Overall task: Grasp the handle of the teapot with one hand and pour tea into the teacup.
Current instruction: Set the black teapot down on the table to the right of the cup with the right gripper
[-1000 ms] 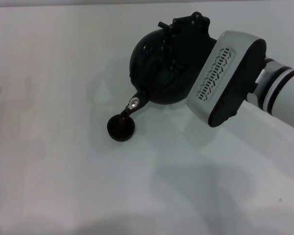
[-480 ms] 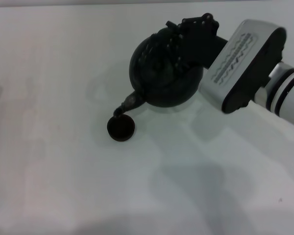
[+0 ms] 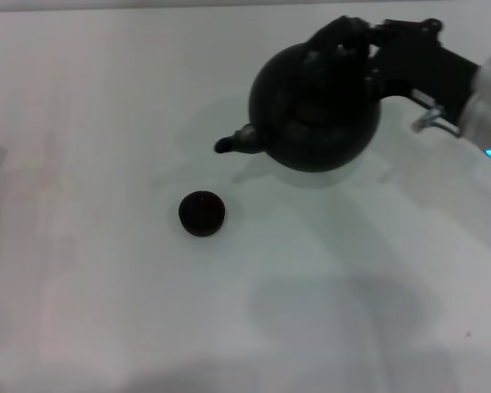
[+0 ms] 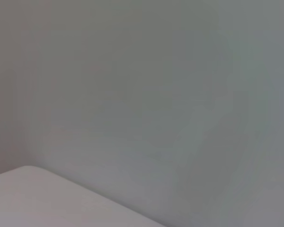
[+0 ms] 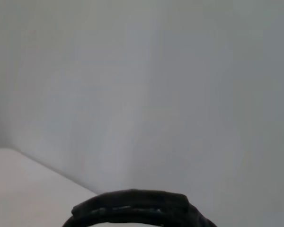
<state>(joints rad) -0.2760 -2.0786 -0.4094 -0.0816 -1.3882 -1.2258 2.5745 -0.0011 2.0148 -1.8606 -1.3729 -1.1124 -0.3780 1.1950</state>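
In the head view the large round black teapot (image 3: 315,110) is held level at the back right, its short spout (image 3: 233,142) pointing left. My right gripper (image 3: 362,45) is shut on the black arched handle (image 3: 344,37) over the pot's top. The handle also shows in the right wrist view (image 5: 132,208) as a dark ribbed arc. The tiny dark teacup (image 3: 202,214) stands on the white table, below and left of the spout, apart from it. My left gripper is out of view.
The white table (image 3: 82,270) spreads around the cup and pot. The left wrist view shows only a plain grey surface and a pale table corner (image 4: 28,198).
The teapot was tilted with its spout over the teacup. It has swung back level and moved right and away, so the spout is now clear of the cup.
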